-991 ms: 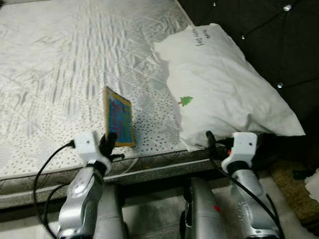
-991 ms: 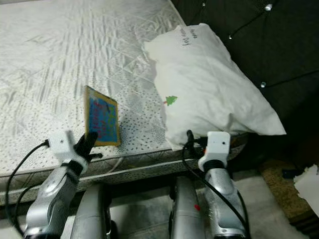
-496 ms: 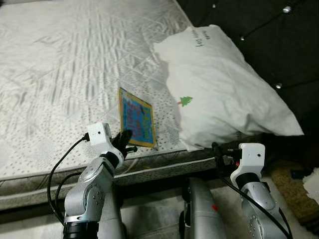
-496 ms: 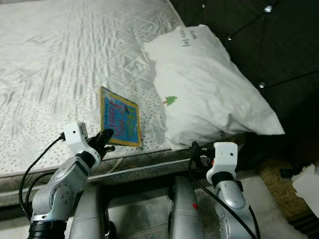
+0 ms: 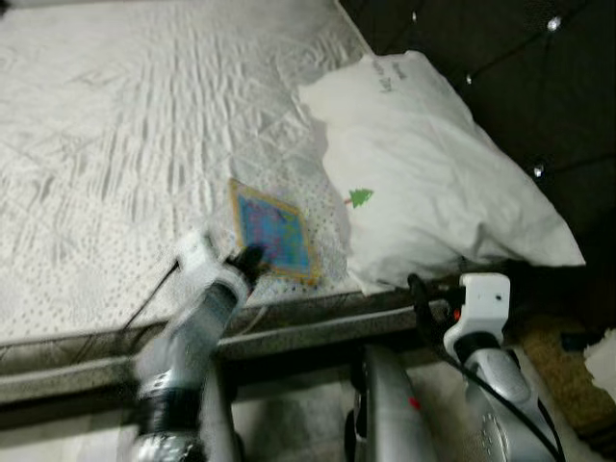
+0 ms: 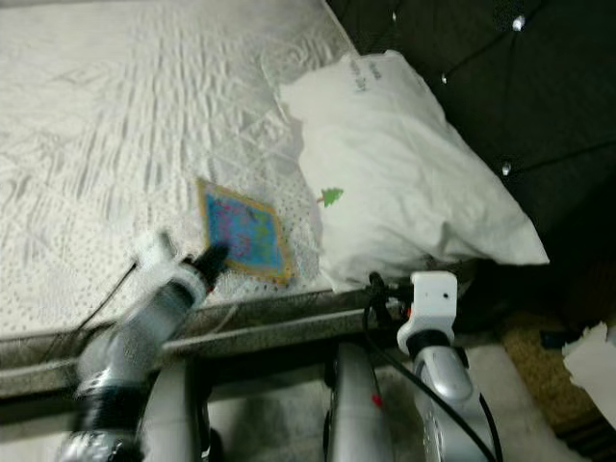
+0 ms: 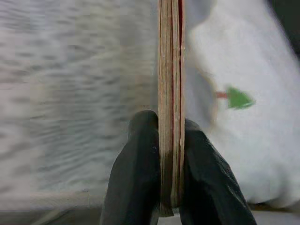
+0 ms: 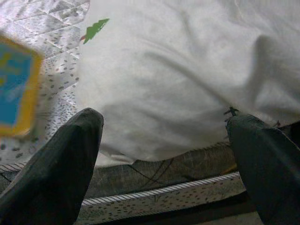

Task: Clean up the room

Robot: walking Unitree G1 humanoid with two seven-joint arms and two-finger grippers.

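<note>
A thin book (image 5: 274,231) with a blue cover and yellow border leans low over the near edge of the bare mattress (image 5: 115,144). My left gripper (image 5: 245,258) is shut on its near corner, and the arm is blurred. The left wrist view looks along the book's edge (image 7: 169,84), pinched between both black fingers (image 7: 138,168). A white pillow (image 5: 433,183) with a small green tree print lies just right of the book. My right gripper (image 8: 159,173) stands open above the mattress edge, in front of the pillow's near end, holding nothing.
A dark tufted headboard (image 5: 539,87) rises behind the pillow on the right. The mattress side and its piped seam (image 8: 154,192) run across in front of me. A white crumpled paper (image 5: 604,356) lies on the floor at far right.
My left arm has swung right and forward with the book, which has tipped from nearly upright to leaning low over the mattress. The right arm has dropped a little and since held still.
</note>
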